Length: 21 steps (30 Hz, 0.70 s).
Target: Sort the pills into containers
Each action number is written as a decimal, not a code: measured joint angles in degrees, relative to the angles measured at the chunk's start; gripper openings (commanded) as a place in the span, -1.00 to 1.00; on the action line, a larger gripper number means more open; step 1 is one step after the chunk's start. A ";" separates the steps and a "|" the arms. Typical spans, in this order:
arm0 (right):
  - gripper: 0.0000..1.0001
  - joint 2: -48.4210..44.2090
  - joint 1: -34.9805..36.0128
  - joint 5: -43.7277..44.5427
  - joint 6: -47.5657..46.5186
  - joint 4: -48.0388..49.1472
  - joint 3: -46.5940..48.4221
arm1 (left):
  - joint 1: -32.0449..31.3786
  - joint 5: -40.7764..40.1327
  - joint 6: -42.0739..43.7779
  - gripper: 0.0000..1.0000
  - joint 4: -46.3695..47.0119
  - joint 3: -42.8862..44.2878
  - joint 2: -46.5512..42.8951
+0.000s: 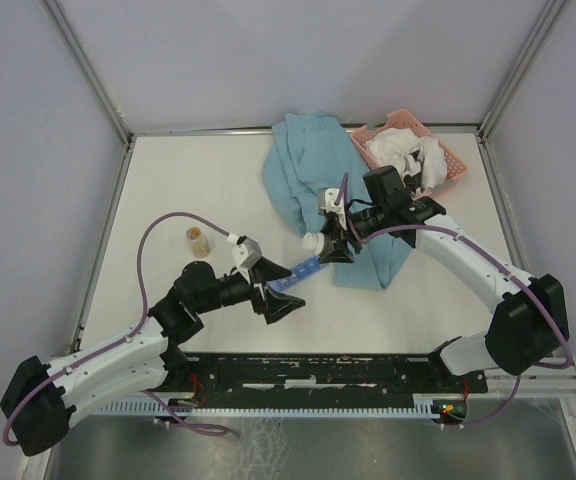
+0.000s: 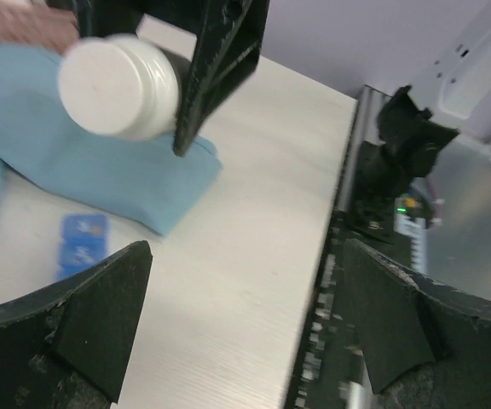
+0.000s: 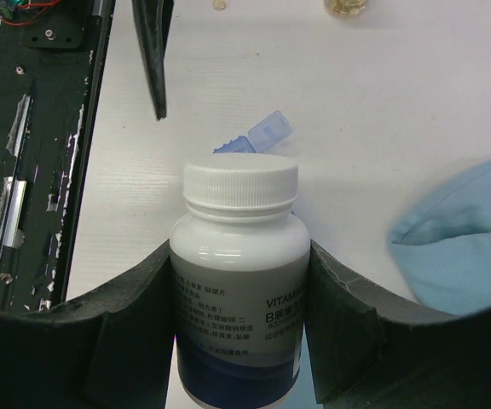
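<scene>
A small clear jar of pills, tan on my overhead feed, and their narrow blue translucent plastic organiser strip both lie on the white counter, well apart from each other.

The biggest thing on that counter is a light blue cloth, bunched at the far edge and trailing toward the middle. Just beside it, in the far right corner, stands a pink mesh basket with crumpled white material inside.

My right gripper reaches across the cloth's near edge, jaws pinching a white plastic bottle by its body. The bottle has a dark blue band on its label, and its white ribbed cap is on and points toward the left arm.

My left gripper sits well above the counter with its jaws spread wide, gripping nothing. From above, the near end of the strip lies at its fingertips.

The strip runs diagonally between the two grippers, its far end just beside the bottle cap. On the right wrist feed one pale lid looks flipped open, though the bottle hides most of the strip.

The jar of pills rests on bare counter to the left of the left gripper.
</scene>
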 measured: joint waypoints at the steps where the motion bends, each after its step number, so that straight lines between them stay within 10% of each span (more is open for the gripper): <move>1: -0.90 0.00 0.00 -0.24 -0.33 -0.04 0.00 | 0.00 -0.68 4.24 0.98 1.53 -0.92 -0.94; 11: -0.90 0.00 0.00 -2.82 -3.67 -1.79 -0.02 | 0.20 -1.46 31.93 0.99 12.87 -2.21 4.28; 21: -0.90 0.00 0.00 -4.00 -5.95 -2.93 -0.02 | 9.35 11.96 34.77 0.78 17.14 6.38 15.32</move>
